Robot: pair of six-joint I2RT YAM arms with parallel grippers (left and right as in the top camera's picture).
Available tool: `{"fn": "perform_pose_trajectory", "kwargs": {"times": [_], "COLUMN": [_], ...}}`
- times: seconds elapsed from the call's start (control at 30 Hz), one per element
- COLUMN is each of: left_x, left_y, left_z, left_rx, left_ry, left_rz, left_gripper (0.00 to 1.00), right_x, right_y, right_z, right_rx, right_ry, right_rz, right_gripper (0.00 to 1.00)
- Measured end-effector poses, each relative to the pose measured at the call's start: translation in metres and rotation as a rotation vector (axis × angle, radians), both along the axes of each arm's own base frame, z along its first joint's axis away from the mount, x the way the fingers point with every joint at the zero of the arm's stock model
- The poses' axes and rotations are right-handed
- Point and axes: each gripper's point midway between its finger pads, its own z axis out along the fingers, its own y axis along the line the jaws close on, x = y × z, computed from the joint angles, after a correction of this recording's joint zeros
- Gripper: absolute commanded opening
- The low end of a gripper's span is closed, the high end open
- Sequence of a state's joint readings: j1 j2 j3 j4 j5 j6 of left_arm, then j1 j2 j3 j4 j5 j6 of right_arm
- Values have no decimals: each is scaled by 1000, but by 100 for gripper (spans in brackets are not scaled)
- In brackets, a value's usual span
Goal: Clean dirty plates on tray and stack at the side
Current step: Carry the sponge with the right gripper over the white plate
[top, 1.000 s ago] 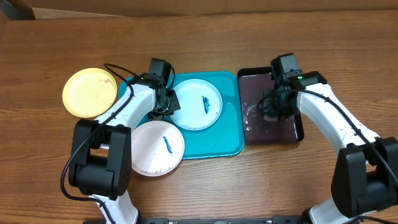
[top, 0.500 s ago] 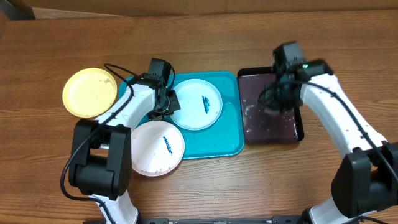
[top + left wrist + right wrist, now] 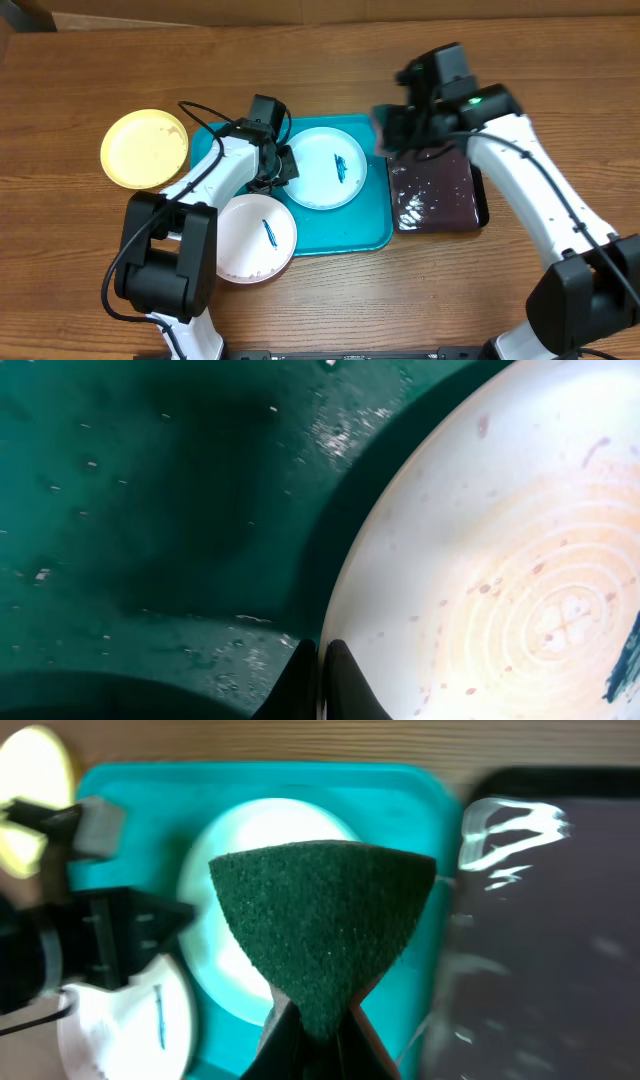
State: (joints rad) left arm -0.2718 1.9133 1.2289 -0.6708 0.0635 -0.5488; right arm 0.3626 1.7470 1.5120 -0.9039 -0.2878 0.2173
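The light blue plate (image 3: pixel 322 180) with a dark teal smear lies on the turquoise tray (image 3: pixel 372 215). My left gripper (image 3: pixel 283 166) is shut on its left rim; the left wrist view shows the fingers (image 3: pixel 320 665) pinching the rim of the plate (image 3: pixel 500 560) over the tray (image 3: pixel 150 510). The white plate (image 3: pixel 250 245), also smeared, overlaps the tray's front left corner. The yellow plate (image 3: pixel 145 148) sits on the table at the left and shows no smear. My right gripper (image 3: pixel 318 1020) is shut on a green sponge (image 3: pixel 325 910), above the tray's right edge (image 3: pixel 395 125).
The glossy black tray (image 3: pixel 450 200), wet, stands right of the turquoise tray. In the right wrist view the black tray (image 3: pixel 560 920) is at the right, and the light blue plate (image 3: pixel 215 910), white plate (image 3: pixel 125 1020) and yellow plate (image 3: pixel 35 765) are at the left.
My right gripper has lifted the sponge off the black tray and moved left over the turquoise tray's right edge. My left gripper and the light blue plate have shifted slightly right.
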Motion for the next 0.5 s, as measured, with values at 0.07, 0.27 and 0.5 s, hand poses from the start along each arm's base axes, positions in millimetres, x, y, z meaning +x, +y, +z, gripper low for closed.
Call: {"fn": "perform_pose_trajectory", "kwargs": {"times": [0.07, 0.27, 0.5], "left_x": [0, 0, 0], "left_y": [-2, -2, -2], "left_z": [0, 0, 0], "left_rx": [-1, -5, -5], "left_ry": [-2, -1, -1], "left_rz": [-4, -4, -4], "left_gripper": [4, 4, 4], "right_x": [-7, -18, -6], "right_y": [18, 48, 55], "right_z": [0, -13, -74], "right_rx": [-13, -161, -350], "right_ry": [-18, -85, -87], "right_rz": [38, 70, 60], "right_gripper": [4, 4, 4]}}
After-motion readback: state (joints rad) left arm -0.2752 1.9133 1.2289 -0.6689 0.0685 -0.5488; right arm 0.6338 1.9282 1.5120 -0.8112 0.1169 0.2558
